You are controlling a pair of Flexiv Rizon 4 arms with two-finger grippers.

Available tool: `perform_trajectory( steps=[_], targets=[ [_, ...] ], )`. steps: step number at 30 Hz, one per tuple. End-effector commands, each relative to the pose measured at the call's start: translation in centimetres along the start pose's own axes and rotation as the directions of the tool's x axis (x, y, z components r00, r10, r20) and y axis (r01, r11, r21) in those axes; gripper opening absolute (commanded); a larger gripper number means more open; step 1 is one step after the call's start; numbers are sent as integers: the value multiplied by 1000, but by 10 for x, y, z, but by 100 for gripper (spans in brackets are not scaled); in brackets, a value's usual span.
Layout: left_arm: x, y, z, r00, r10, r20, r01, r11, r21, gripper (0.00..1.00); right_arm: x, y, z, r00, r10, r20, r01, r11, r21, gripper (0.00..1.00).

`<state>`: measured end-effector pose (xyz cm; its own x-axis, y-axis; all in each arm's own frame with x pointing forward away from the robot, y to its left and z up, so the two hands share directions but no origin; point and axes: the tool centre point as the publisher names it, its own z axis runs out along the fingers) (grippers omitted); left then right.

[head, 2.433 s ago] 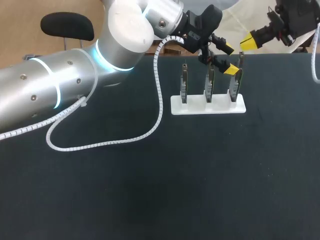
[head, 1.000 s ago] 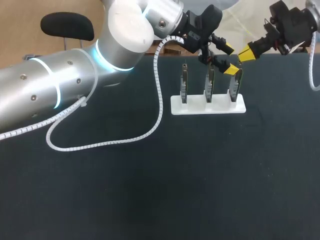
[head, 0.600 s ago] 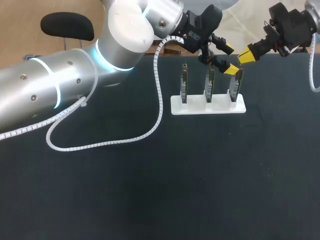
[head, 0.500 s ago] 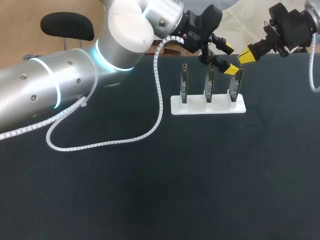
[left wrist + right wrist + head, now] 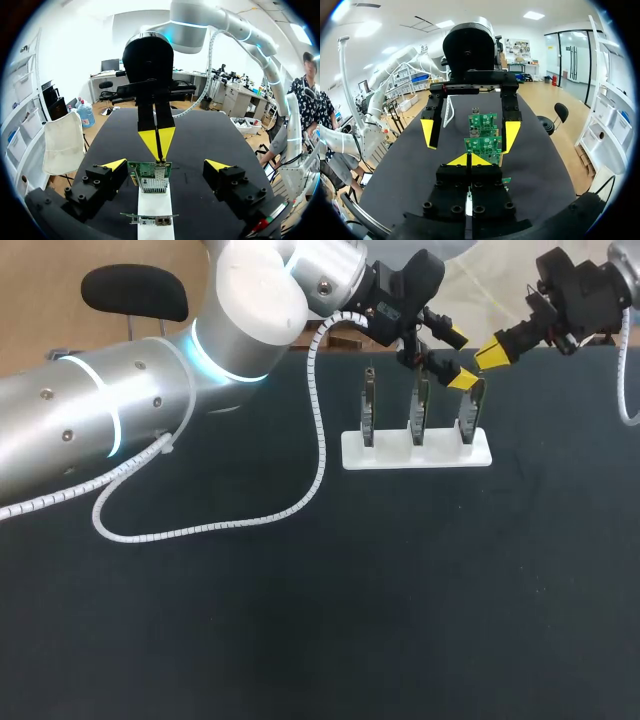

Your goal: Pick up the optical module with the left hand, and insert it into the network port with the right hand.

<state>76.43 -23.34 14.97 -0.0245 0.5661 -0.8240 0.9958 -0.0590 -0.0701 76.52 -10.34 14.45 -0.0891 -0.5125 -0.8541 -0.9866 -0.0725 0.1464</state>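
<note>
A white rack [image 5: 440,456] at the table's far side holds three upright green circuit boards with metal ports. My left gripper [image 5: 458,358] hangs open over the right-hand board [image 5: 470,412]. In the left wrist view that board [image 5: 150,176] stands between the left gripper's [image 5: 165,165] spread fingers without touching them. My right gripper [image 5: 492,354] is shut, with its yellow tips together just beyond the rack's right end. It faces the left gripper [image 5: 470,134] across the boards [image 5: 483,145]. I can make out no separate optical module in either gripper.
A white coiled cable [image 5: 200,530] from my left arm trails in a loop over the dark table on the left. A black chair back [image 5: 135,292] shows past the far left edge.
My right gripper came down a little just beyond the rack's right end, then shifted only slightly. The left arm has stayed still and open.
</note>
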Motion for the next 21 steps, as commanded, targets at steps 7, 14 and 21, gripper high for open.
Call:
perform_trajectory(
  steps=[7,14,21],
  targets=[
    [0,2,0,1000,0,-3,0,1000,3,100,6,-2,3,1000,9,-3,-9,1000,-11,0],
    [0,2,0,1000,0,-3,0,1000,3,100,7,-1,6,1000,16,1,-16,1000,-11,0],
    [0,2,0,1000,0,-3,0,1000,3,100,9,-1,6,1000,16,-4,-16,1000,-14,0]
  ],
)
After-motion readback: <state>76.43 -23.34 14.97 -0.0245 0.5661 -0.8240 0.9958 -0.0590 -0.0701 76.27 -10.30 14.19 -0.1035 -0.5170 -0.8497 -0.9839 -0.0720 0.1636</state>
